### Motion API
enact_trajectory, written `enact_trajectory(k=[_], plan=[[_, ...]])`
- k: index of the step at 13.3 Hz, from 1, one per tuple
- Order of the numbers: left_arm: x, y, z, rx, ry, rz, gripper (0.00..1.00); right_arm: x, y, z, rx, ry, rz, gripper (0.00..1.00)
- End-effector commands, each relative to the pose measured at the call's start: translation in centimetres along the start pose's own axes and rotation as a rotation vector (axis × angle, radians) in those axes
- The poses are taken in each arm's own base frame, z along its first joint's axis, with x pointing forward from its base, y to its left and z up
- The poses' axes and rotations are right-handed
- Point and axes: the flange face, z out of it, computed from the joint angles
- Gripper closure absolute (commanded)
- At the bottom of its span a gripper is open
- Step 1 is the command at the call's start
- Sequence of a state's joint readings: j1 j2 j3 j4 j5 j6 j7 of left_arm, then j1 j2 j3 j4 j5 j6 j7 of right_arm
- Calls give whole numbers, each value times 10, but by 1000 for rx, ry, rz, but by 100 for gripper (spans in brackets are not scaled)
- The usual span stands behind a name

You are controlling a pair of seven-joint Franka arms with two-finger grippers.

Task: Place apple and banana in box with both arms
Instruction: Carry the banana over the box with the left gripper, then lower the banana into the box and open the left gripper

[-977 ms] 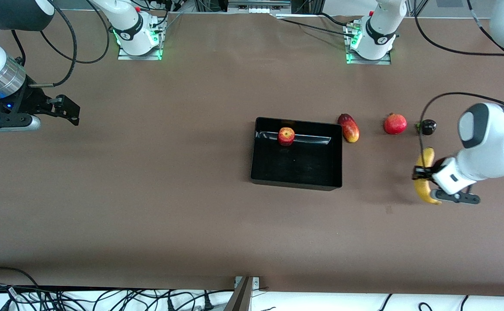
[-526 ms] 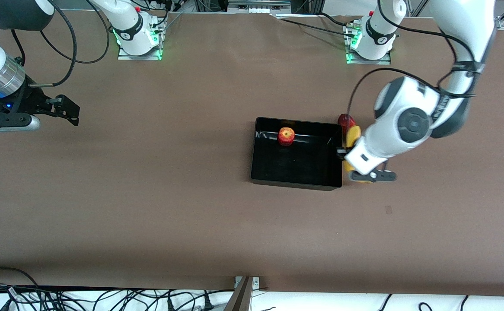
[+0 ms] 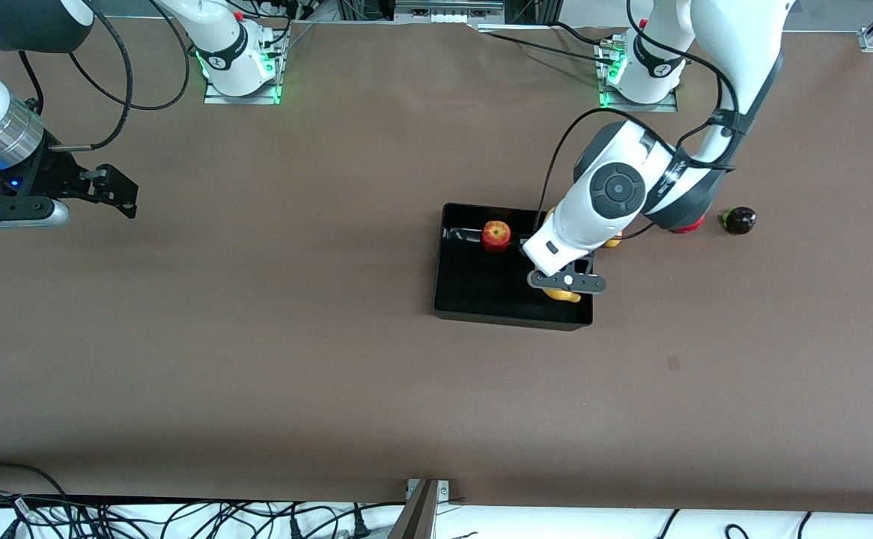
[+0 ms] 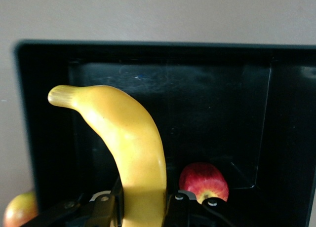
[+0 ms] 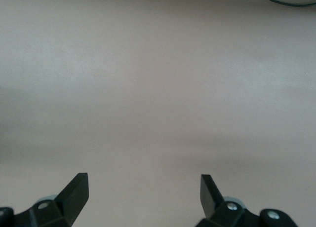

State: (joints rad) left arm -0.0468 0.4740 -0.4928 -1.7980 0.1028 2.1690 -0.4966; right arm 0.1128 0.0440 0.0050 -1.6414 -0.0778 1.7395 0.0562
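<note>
I have the left gripper (image 4: 143, 212) pinched on the banana (image 4: 129, 153), holding it in the air over the box (image 3: 451, 299), at the end toward the left arm. From the front view only a yellow stub of the banana shows under the white wrist; the left wrist view gives me its whole smooth, matte curve ending in a pale blunt tip, clamped between the black fingers (image 4: 178, 207). That same view shows the box's glossy black plastic walls throwing soft reflections, and the apple (image 4: 203, 181) lying inside, red with a yellowish patch. In the front view the apple (image 3: 496, 236) sits against the box wall farthest from the camera. A small dark round fruit (image 3: 739, 220) lies on the brown table (image 3: 257, 337) toward the left arm's end. The right gripper (image 5: 144, 192) waits with its jaws spread wide over bare table, well apart from the box.
</note>
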Motion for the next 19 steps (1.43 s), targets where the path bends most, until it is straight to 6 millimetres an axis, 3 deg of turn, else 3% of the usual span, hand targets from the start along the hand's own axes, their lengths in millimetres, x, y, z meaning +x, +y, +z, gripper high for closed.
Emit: enact_trajectory(k=[1, 7, 10, 11, 12, 15, 16, 19], plan=[[-16, 3, 34, 16, 31, 32, 100, 4, 1, -4, -3, 7, 1, 0], [-15, 0, 104, 11, 55, 59, 100, 4, 1, -4, -3, 7, 2, 0], [-11, -7, 120, 1, 60, 56, 100, 4, 1, -4, -3, 7, 2, 0], [-9, -9, 122, 6, 72, 66, 93, 4, 1, -4, -3, 7, 2, 0], [-7, -11, 124, -3, 83, 62, 79, 4, 1, -4, -3, 7, 2, 0], [-4, -17, 111, 16, 87, -48, 28, 4, 1, -4, -1, 7, 2, 0], [-3, -17, 95, 38, 87, -88, 0, 4, 1, -4, -1, 7, 2, 0], [7, -34, 24, 95, 95, -171, 0, 4, 1, -4, -1, 7, 2, 0]])
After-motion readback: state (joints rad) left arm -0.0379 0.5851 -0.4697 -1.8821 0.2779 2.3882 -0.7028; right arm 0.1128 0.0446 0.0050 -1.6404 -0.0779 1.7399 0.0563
